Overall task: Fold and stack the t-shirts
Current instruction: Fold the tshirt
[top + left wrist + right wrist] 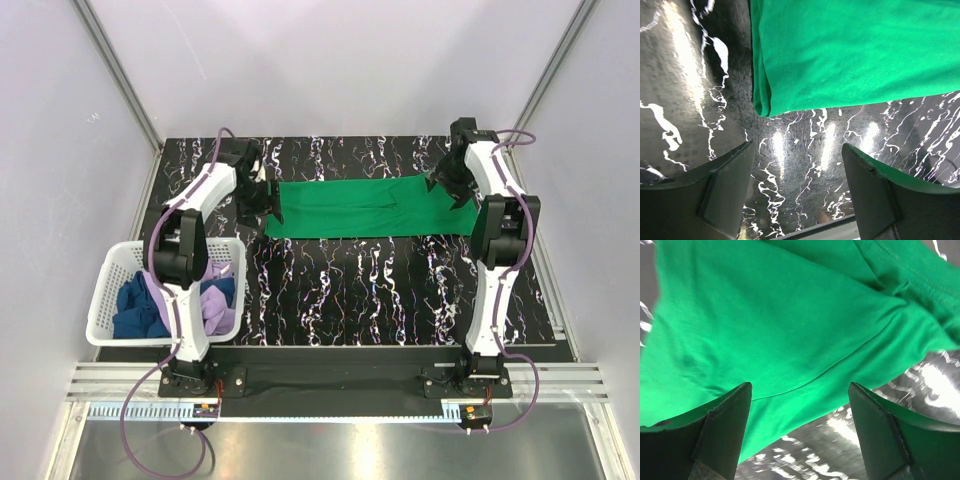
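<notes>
The bright green t-shirt (pixel 365 208) lies folded into a long flat band across the far part of the black marbled table. My left gripper (pixel 268 203) is open and empty over bare table just off the shirt's left end (pixel 840 55). My right gripper (pixel 448 186) is open and empty above the shirt's right end (pixel 775 325), where a sleeve seam shows. The lilac t-shirt (pixel 218 305) and the dark blue t-shirt (pixel 135 310) lie crumpled in the basket.
A white plastic lattice basket (pixel 105 275) stands at the table's left front, beside the left arm's base. Grey walls and metal rails close in the table. The black marbled table (pixel 350 290) shows bare in front of the green shirt.
</notes>
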Controlling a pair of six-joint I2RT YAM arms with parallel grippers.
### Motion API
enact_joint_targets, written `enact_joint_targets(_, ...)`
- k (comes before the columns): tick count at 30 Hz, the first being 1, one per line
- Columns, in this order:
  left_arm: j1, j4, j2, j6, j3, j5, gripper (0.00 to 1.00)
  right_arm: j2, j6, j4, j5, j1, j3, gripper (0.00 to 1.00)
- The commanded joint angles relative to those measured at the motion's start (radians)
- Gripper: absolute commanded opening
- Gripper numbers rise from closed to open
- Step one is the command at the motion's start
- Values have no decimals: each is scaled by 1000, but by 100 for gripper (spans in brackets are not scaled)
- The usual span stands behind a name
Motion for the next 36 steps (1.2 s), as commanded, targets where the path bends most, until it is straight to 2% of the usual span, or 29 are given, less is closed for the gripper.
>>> enact_joint_targets(1, -10, 12, -72, 20, 39, -44, 77, 1, 180, -80, 42, 7, 114, 86)
enact_joint_targets(3, -17, 10, -71, 34, 39, -46, 76, 52, 196, -101, 59, 74, 185, 86)
enact_joint_targets(8, -27, 33, -141, 32, -1, -47, 77, 184, 183, -225, 184, 212, 498, 87)
enact_joint_targets(13, -24, 24, -204, 11, -47, -107, 79, 172, 216, -131, 211, 338, 453, 88)
enact_joint_targets(16, -16, 44, -259, 5, -107, -129, 79, 189, 154, -51, 194, 399, 458, 85)
enact_joint_targets(18, -8, 67, -284, 2, -141, -107, 78, 202, 80, -2, 133, 436, 459, 76)
enact_joint_targets(22, 4, 76, -324, 0, -179, -86, 76, 207, -31, 147, 4, 533, 397, 32)
enact_joint_targets(23, 7, 75, -328, 0, -181, -86, 75, 210, -80, 168, -62, 563, 390, 29)
enact_joint_targets(25, 9, 76, -334, -2, -185, -83, 75, 224, -111, 195, -101, 591, 396, 28)
enact_joint_targets(27, 9, 79, -331, -5, -184, -72, 75, 245, -119, 186, -147, 608, 418, 31)
enact_joint_targets(28, 9, 82, -321, -3, -179, -60, 78, 245, -114, 163, -148, 608, 422, 35)
enact_joint_targets(29, 9, 87, -290, 0, -173, -26, 79, 235, -116, 153, -142, 608, 422, 43)
enact_joint_targets(32, 9, 96, -227, -18, -132, 17, 80, 174, -148, 104, -121, 605, 391, 49)
enact_joint_targets(35, 7, 142, -134, -55, -57, 84, 76, 69, -180, 95, -131, 599, 279, 52)
enact_joint_targets(36, 6, 162, -97, -63, -40, 89, 75, 36, -186, 104, -138, 597, 186, 53)
